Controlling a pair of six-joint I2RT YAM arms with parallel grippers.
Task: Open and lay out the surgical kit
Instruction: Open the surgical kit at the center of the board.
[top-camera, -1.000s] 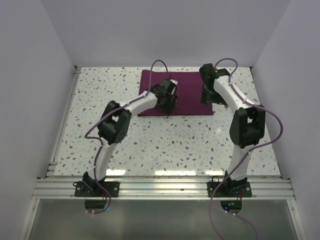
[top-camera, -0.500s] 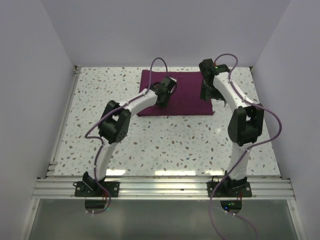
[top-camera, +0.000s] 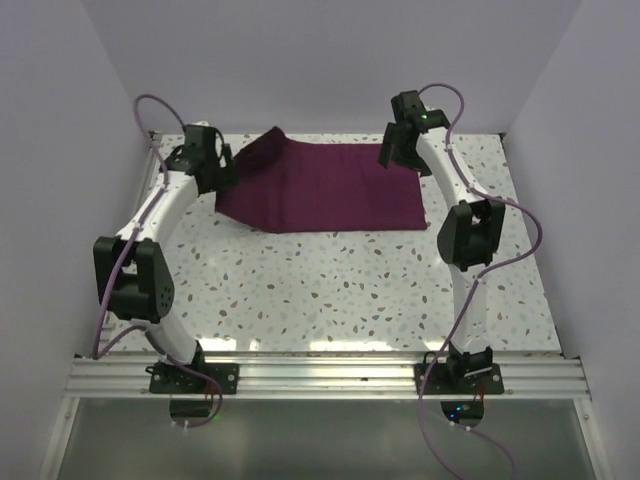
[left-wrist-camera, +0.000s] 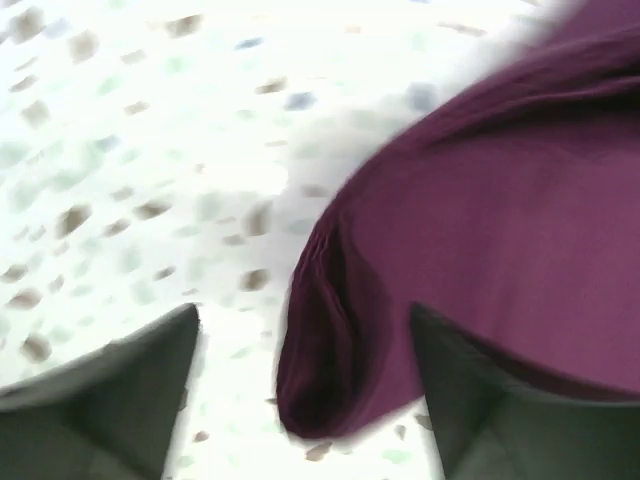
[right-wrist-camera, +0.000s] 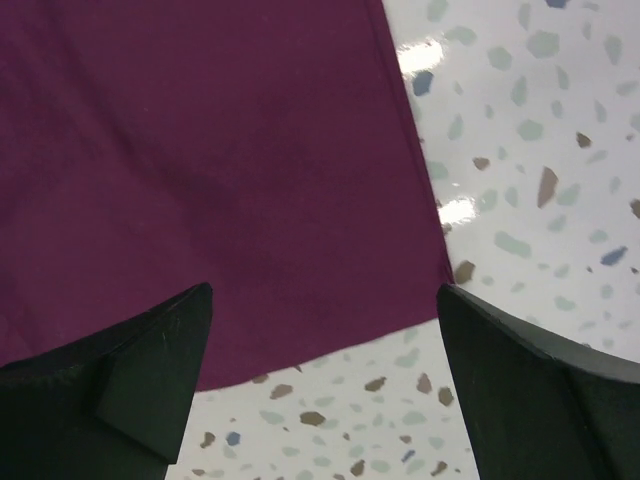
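My left fingers (left-wrist-camera: 100, 390) are mostly open over the bunched left edge of the cloth (top-camera: 330, 185), not pinching it. Right fingers (right-wrist-camera: 120, 380) gape wide over its right edge, empty. It's lying at the far side of the table (top-camera: 330, 290).

Left wrist view smeared by blur, cloth wrap (left-wrist-camera: 500, 230) cut off at its right edge, left gripper (left-wrist-camera: 302, 315) cropped at the bottom edge

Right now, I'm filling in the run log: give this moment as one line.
cloth: mostly flat, left end raised | left pincer: open around cloth fold | right pincer: open over cloth's corner
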